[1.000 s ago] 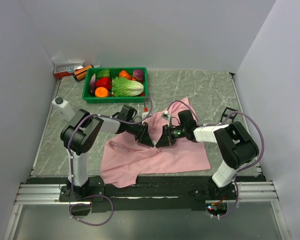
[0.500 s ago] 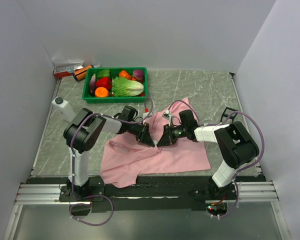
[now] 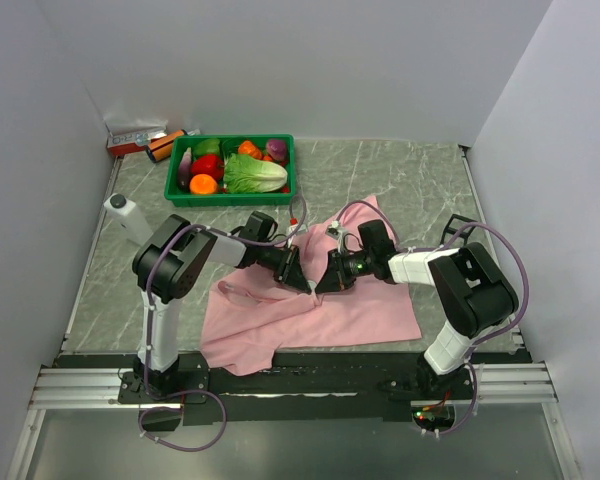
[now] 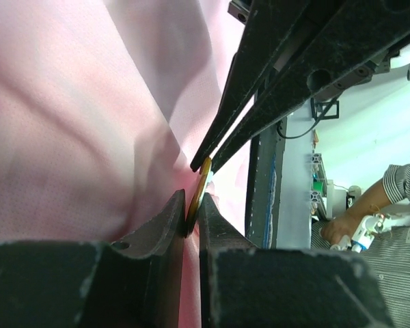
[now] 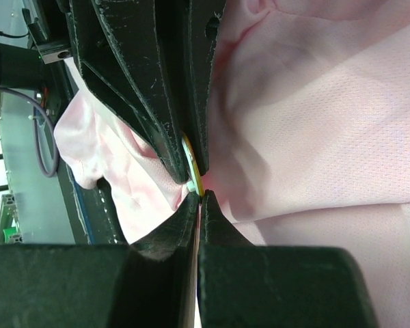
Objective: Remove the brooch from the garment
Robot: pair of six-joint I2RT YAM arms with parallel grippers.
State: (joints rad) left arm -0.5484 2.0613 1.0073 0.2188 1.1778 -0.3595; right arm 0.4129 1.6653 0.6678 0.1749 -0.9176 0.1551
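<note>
Left gripper (image 4: 193, 203): narrow, clamped on brooch (image 4: 202, 181) edge
Right gripper (image 5: 199, 198): closed, tips touching brooch
Garment (image 3: 325, 315): pink, bunched up around brooch

Blk/white L arm (image 3: 160, 325) & R arm (image 3: 446, 345), purple cables (image 3: 525, 285); fingers (image 5: 143, 82) blk, prob. scuffed.

Left hand (image 3: 298, 279) and right hand (image 3: 325, 283) meet tip to tip over the pink garment (image 3: 360, 310), with no passage between them. The gold brooch (image 4: 200, 188) is pinched in the left's jaws. A green vegetable crate (image 3: 176, 190) stands close behind, with open table (image 3: 400, 175) to its right.
</note>
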